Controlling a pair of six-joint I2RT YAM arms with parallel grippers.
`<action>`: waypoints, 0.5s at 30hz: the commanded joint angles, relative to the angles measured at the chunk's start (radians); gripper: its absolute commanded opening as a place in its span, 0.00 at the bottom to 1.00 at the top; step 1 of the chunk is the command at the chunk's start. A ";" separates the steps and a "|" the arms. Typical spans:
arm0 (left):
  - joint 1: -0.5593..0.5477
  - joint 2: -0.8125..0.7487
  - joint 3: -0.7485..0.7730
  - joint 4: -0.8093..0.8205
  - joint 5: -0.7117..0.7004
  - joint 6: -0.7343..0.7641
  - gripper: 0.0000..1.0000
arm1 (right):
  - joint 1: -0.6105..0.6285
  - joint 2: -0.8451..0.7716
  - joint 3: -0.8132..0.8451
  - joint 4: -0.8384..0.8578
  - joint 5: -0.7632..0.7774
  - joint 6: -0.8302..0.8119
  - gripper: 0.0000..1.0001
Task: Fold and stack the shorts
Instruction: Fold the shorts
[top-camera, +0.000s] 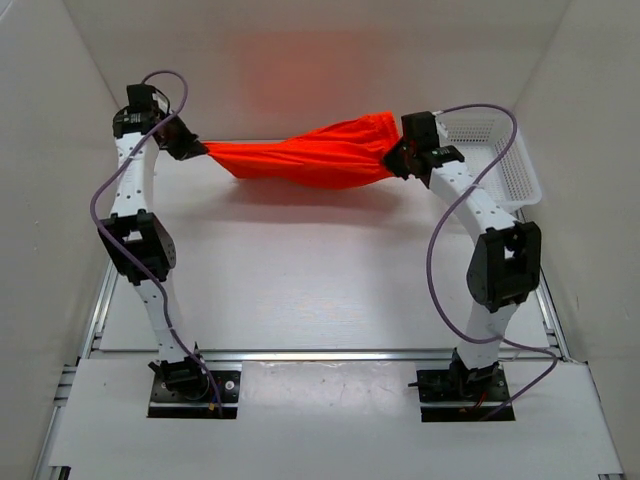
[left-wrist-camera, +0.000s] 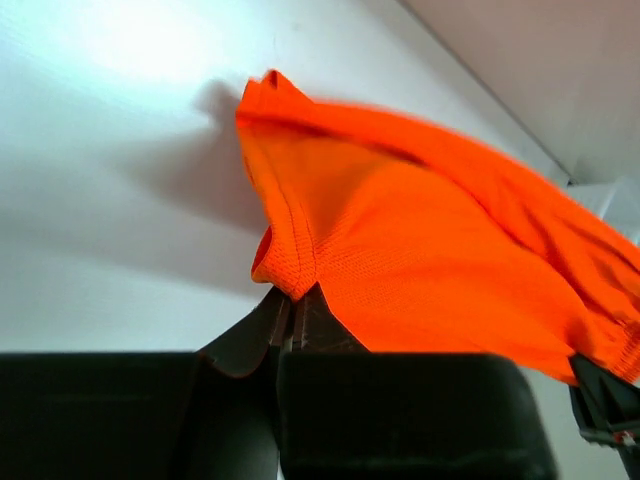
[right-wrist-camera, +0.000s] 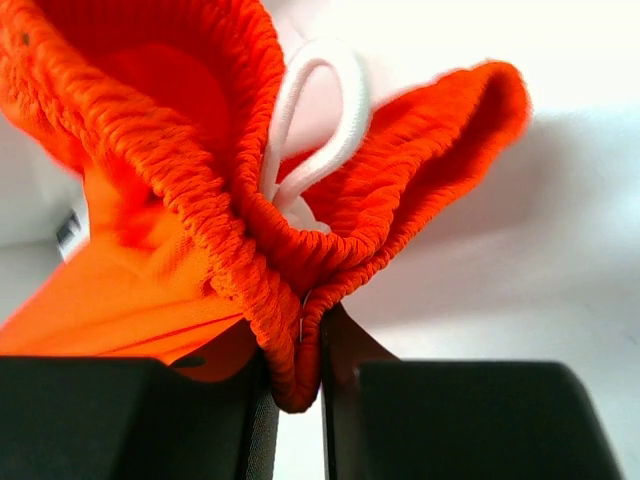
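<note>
The orange-red shorts (top-camera: 310, 153) hang stretched in the air between my two grippers at the far side of the table. My left gripper (top-camera: 196, 149) is shut on a hem corner of the shorts (left-wrist-camera: 285, 285), its jaws pinched together on the fabric. My right gripper (top-camera: 398, 158) is shut on the gathered elastic waistband (right-wrist-camera: 290, 340). The white drawstring (right-wrist-camera: 320, 120) loops out of the waistband above the right jaws. The right gripper (right-wrist-camera: 298, 395) and the left gripper (left-wrist-camera: 292, 312) both show dark fingers clamped on cloth.
A white plastic mesh basket (top-camera: 505, 160) stands at the far right, just behind the right arm. White walls enclose the table on the left, right and back. The white tabletop (top-camera: 300, 270) lies below the hanging shorts.
</note>
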 joint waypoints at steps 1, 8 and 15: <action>0.024 -0.155 -0.132 -0.027 -0.007 0.040 0.10 | -0.016 -0.095 -0.121 -0.064 0.030 -0.067 0.00; 0.015 -0.417 -0.725 0.107 -0.082 0.050 0.10 | 0.048 -0.287 -0.593 -0.052 -0.047 -0.056 0.00; 0.024 -0.526 -1.053 0.133 -0.125 0.094 0.39 | 0.110 -0.543 -0.862 -0.119 -0.066 -0.010 0.89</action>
